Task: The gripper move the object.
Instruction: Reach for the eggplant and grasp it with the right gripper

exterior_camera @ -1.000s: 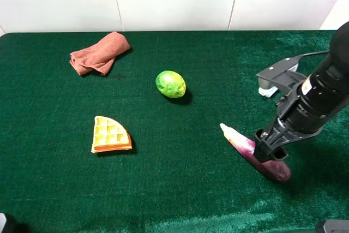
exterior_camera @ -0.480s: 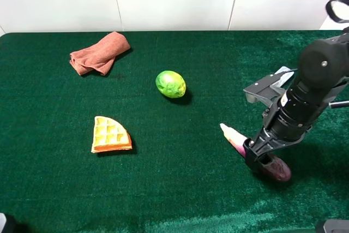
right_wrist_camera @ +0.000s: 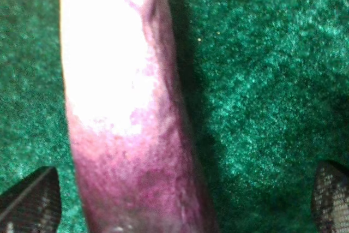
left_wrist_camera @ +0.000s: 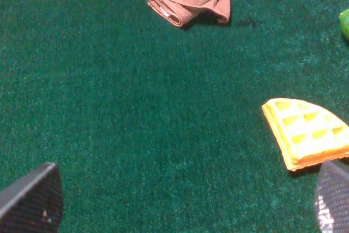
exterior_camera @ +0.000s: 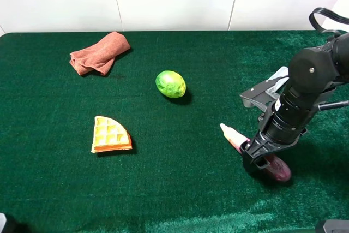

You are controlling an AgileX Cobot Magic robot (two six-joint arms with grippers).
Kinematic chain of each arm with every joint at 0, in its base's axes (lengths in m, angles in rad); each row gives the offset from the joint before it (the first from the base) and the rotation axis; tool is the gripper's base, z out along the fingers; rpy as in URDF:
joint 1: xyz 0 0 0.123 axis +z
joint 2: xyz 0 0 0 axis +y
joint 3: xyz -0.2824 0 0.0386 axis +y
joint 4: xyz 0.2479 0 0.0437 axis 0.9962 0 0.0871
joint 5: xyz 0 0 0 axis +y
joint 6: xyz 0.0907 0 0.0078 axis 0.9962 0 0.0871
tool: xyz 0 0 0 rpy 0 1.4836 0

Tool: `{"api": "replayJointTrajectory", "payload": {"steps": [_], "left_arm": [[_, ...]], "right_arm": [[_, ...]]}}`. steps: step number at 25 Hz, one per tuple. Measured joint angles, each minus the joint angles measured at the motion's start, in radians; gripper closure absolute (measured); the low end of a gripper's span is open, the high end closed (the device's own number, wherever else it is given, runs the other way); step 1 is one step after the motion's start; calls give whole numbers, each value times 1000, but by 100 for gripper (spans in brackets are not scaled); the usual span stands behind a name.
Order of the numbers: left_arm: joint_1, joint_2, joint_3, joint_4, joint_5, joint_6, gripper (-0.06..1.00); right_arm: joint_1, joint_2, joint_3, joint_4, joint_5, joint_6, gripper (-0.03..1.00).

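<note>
right gripper (exterior_camera: 255,155) – fingers standing wide apart, straddling the eggplant (exterior_camera: 234,135) | eggplant lying flat on the green cloth (exterior_camera: 180,189), pale tip pointing toward the green ball (exterior_camera: 170,84) | left gripper (left_wrist_camera: 181,197) – hanging spread beside the waffle piece (left_wrist_camera: 306,131)

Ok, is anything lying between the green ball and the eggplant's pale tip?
No. Between the green ball and the eggplant there is only bare table cloth, as the exterior high view shows.
</note>
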Motion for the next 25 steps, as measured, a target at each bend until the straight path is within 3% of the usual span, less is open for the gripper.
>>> {"api": "replayJointTrajectory", "payload": {"steps": [4, 10, 25], "left_arm": [[0, 0, 0, 0, 0, 0, 2], [0, 0, 0, 0, 0, 0, 2], [0, 0, 0, 0, 0, 0, 2]], "right_arm": [[0, 0, 0, 0, 0, 0, 29], [0, 0, 0, 0, 0, 0, 62], [0, 0, 0, 0, 0, 0, 62]]}}
